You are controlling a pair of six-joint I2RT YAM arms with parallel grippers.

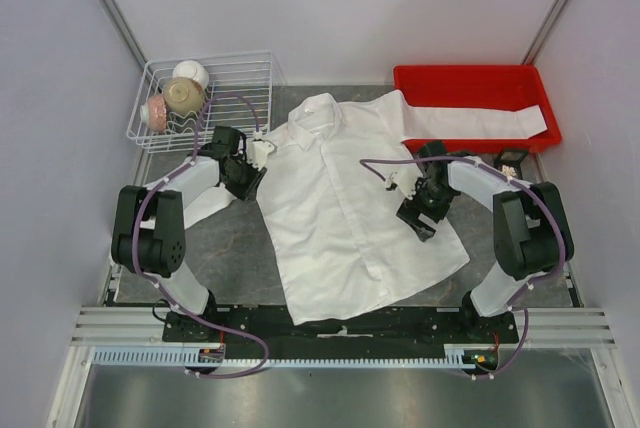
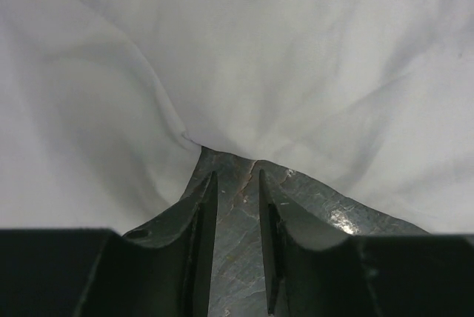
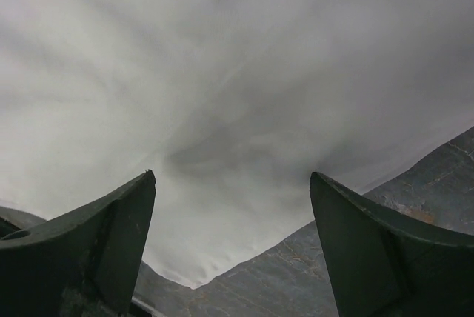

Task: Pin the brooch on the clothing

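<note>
Where the camera looks down from above, the shirt [image 1: 340,228] lies flat and open in the middle of the frame, on the grey table [image 1: 230,248]. Its collar points to the top. One sleeve [image 1: 470,123] runs to the upper right and lies in a red tray [image 1: 470,76]. A wire basket [image 1: 262,68] sits in the upper left with bowls [image 1: 183,95] inside. The left claw [image 1: 258,153] is at the shirt's left shoulder, just left of the collar. The right claw [image 1: 418,220] is over the right side of the shirt, near its edge. From here I cannot tell how wide either claw is.

In the left wrist view, the shirt [image 2: 259,50] fills the top and both sides of the frame. A bit of table [image 2: 237,243] shows at the bottom middle. The left claw [image 2: 235,176] has its two dark fingers [image 2: 200,213] almost together, with only a thin gap. Nothing is in the gap. The tips sit over the bare table, just short of a fold in the shirt's edge.

In the right wrist view, the shirt [image 3: 222,72] fills most of the frame, soft and wrinkled. The table [image 3: 415,184] shows at the lower right. The right claw [image 3: 232,175] is wide apart, one finger [image 3: 111,228] at the lower left and one at the lower right. It holds nothing. The shirt's edge runs between the fingers.

I see no brooch in any view.
</note>
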